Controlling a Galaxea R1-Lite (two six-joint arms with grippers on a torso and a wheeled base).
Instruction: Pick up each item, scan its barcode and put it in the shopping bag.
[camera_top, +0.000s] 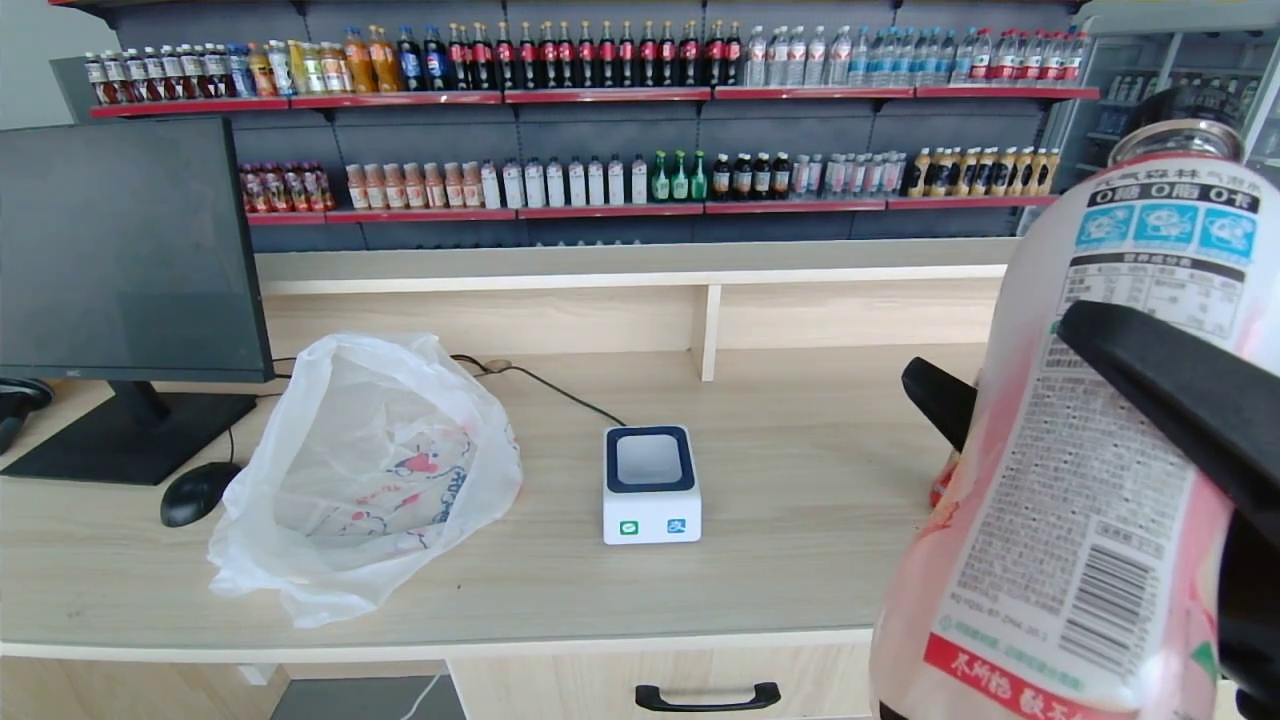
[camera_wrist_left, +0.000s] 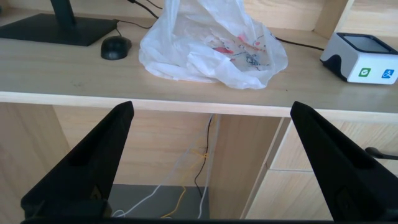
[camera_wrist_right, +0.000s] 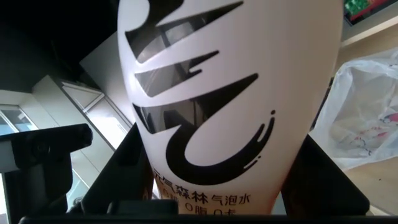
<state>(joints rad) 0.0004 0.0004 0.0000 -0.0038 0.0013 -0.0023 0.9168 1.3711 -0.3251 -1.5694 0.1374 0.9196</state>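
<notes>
My right gripper (camera_top: 1080, 390) is shut on a pink-and-white drink bottle (camera_top: 1080, 480), held high and close to the head camera at the right, above the counter's right end. Its barcode faces the head camera. The bottle (camera_wrist_right: 224, 106) sits between the right gripper's black fingers. A white barcode scanner (camera_top: 651, 484) with a dark blue rim stands mid-counter. Left of it slumps a translucent white shopping bag (camera_top: 370, 480) with its mouth open. My left gripper (camera_wrist_left: 208, 162) stands open just short of the counter edge and above its height, in front of the bag (camera_wrist_left: 214, 46), holding nothing.
A monitor (camera_top: 125, 260) and a black mouse (camera_top: 197, 492) sit at the counter's left. A cable runs behind the bag. A raised wooden ledge backs the counter (camera_top: 800, 480), with drink shelves beyond. A drawer handle (camera_top: 707, 697) is under the front edge.
</notes>
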